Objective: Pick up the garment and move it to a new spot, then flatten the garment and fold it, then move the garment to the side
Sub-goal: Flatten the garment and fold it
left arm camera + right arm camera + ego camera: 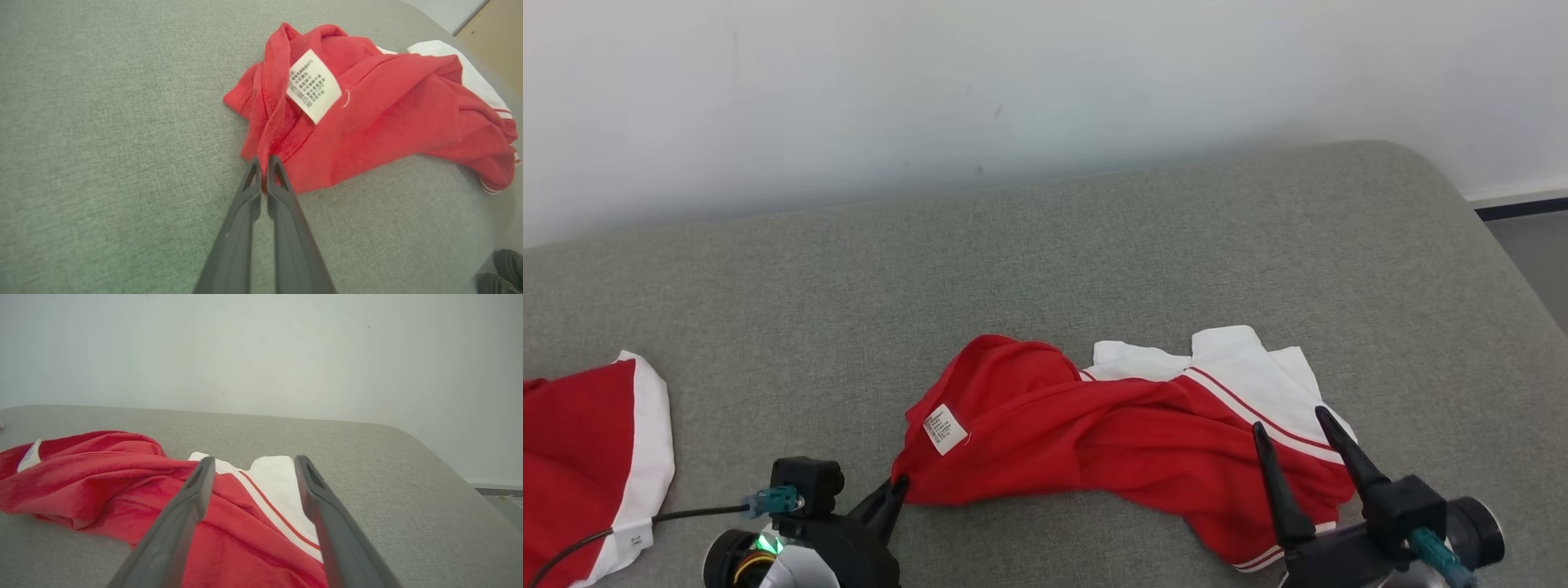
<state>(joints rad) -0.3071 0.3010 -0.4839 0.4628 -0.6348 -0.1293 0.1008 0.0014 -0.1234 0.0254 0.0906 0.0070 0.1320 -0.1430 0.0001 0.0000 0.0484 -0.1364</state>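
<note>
A crumpled red and white garment lies on the grey cushion, with a white care label showing near its left end. My left gripper is shut on the garment's lower left hem; in the left wrist view its fingertips pinch the red edge of the garment below the label. My right gripper stands open above the garment's right end, its two fingers straddling the striped red and white part; whether they touch the cloth I cannot tell.
A second red and white cloth lies at the cushion's left edge. A pale wall rises behind the grey cushion, whose rounded corner drops to the floor at the right. My right gripper's dark fingertips show at the left wrist view's corner.
</note>
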